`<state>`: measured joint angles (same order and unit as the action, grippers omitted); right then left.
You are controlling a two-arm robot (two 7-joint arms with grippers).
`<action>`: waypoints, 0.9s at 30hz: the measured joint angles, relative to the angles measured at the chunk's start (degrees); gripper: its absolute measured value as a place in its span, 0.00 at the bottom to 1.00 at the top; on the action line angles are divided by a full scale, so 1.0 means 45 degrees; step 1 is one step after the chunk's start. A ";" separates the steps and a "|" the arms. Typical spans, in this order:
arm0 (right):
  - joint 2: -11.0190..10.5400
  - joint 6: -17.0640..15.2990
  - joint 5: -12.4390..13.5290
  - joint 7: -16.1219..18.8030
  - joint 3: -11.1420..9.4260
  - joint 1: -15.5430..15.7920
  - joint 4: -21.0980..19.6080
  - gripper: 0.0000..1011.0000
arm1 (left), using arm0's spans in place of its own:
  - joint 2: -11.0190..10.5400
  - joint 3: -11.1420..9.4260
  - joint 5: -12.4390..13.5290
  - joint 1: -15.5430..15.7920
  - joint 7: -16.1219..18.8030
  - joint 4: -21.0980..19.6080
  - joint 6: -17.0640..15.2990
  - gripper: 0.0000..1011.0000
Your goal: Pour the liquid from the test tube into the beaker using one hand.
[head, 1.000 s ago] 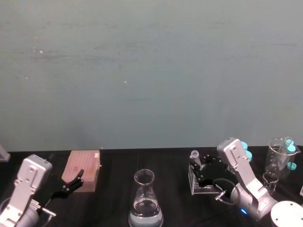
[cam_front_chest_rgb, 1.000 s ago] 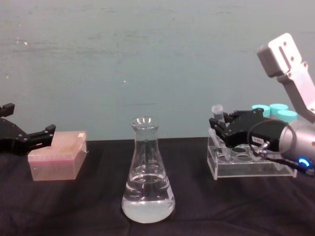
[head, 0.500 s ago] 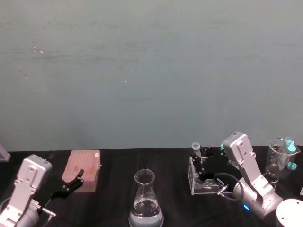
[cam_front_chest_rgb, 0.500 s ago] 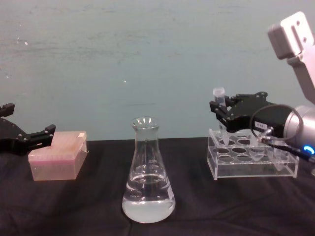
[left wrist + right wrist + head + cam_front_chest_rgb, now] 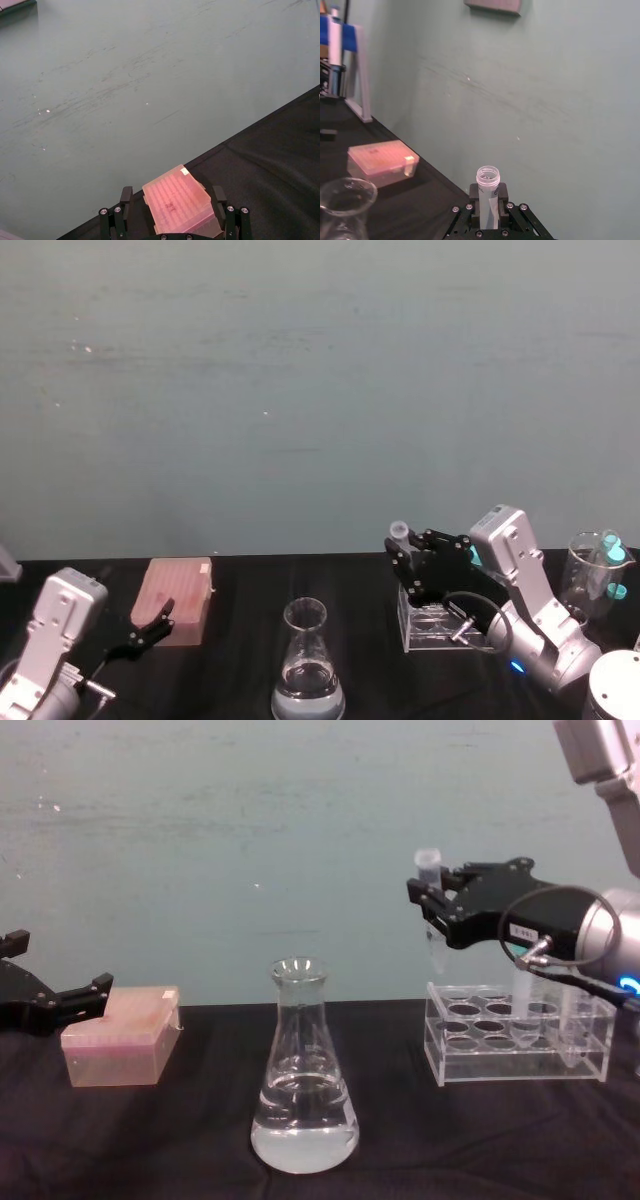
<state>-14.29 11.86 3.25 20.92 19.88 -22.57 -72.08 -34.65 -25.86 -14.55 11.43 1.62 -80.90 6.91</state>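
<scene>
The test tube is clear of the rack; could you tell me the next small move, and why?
Probably carry it leftward: the right gripper holds the test tube upright above the rack, well right of the beaker. Left gripper idles by the pink box.

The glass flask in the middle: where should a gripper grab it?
Probably grip the flask by its narrow neck, just under the flared lip, coming in level from the side. It stands upright, its base looks too wide to span, and the lip would check slipping.
</scene>
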 joint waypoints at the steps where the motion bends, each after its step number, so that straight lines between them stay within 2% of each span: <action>1: -0.0025 0.0034 -0.0031 0.0022 0.0033 0.0016 -0.0094 0.20 | 0.0000 0.0000 0.0000 0.0000 0.0000 0.0001 0.0000 0.99; 8: -0.0258 0.0466 -0.0704 0.0048 0.0469 0.0111 -0.0670 0.20 | 0.0000 0.0000 0.0000 0.0000 0.0000 0.0000 0.0000 0.99; 11: -0.0340 0.0586 -0.1138 -0.0010 0.0707 0.0098 -0.0787 0.20 | 0.0000 0.0001 0.0000 0.0000 0.0000 0.0001 0.0000 0.99; 13: -0.0426 0.0721 -0.1622 -0.0084 0.0950 0.0024 -0.0840 0.20 | 0.0000 0.0000 0.0000 0.0000 0.0000 0.0000 0.0000 0.99; 14: -0.0426 0.0721 -0.1622 -0.0084 0.0950 0.0024 -0.0840 0.20 | 0.0000 0.0000 0.0000 0.0000 0.0000 0.0000 -0.0001 0.99; 17: -0.0538 0.1011 -0.2324 -0.0259 0.1249 -0.0081 -0.0846 0.20 | 0.0000 0.0000 -0.0001 0.0000 0.0000 0.0001 0.0000 0.99; 18: -0.0596 0.1169 -0.2700 -0.0380 0.1400 -0.0135 -0.0844 0.20 | 0.0000 0.0000 0.0000 0.0000 0.0000 0.0001 0.0000 0.99; 19: -0.0676 0.1443 -0.3314 -0.0617 0.1608 -0.0215 -0.0814 0.20 | 0.0000 0.0000 -0.0001 0.0000 0.0000 0.0000 0.0000 0.99; 20: -0.0676 0.1443 -0.3314 -0.0617 0.1608 -0.0215 -0.0814 0.20 | -0.0001 0.0000 0.0000 0.0000 0.0000 0.0000 0.0000 0.99; 21: -0.0752 0.1670 -0.3927 -0.0865 0.1800 -0.0298 -0.0767 0.20 | -0.0001 0.0000 0.0000 0.0000 0.0000 0.0000 0.0000 0.99; 24: -0.0807 0.1845 -0.4518 -0.1126 0.1984 -0.0379 -0.0712 0.20 | 0.0000 0.0000 0.0000 0.0000 0.0000 0.0000 0.0000 0.99; 27: -0.0870 0.1981 -0.5346 -0.1490 0.2205 -0.0527 -0.0610 0.20 | 0.0000 0.0000 0.0000 -0.0001 0.0000 0.0000 0.0000 0.99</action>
<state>-18.20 20.77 -20.81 14.22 29.80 -24.94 -74.82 -34.65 -25.86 -14.55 11.43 1.62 -80.90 6.91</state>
